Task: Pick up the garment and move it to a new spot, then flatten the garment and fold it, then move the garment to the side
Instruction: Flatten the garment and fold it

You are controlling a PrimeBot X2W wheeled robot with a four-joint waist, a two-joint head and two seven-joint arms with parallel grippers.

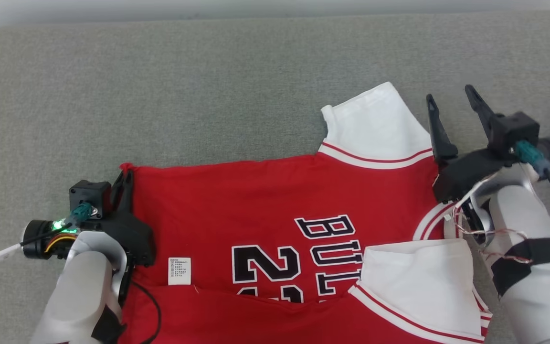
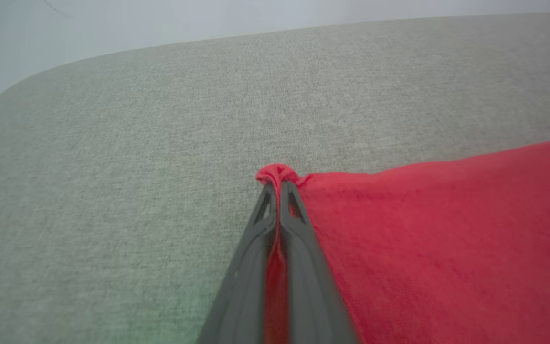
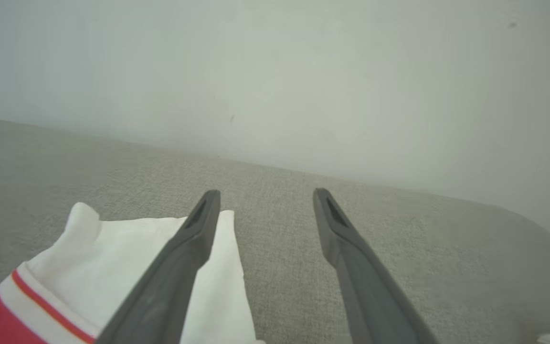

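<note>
L arm comes in from lower left of head view, pale forearm low, wrist roughly level, left gripper pointing up-view along the garment's left edge. Jaws clenched on a corner of the garment: in the L wrist view the left gripper has its fingers pressed together w/ a strip of red cloth between them and a small red bunch poking out past the tips. R arm enters from lower right, forearm angled up and inward; right gripper hangs w/ jaws released, wide apart, nothing between them. Its left finger sits just beside the upper white sleeve; can't tell if touching. In the R wrist view the right gripper shows that finger overlapping the sleeve, the other over bare grey cushion. Garment is a red jersey, black-white lettering, lying spread on the grey cushion, collar end toward R arm, lower sleeve folded over the front. Care label near L arm.
</note>
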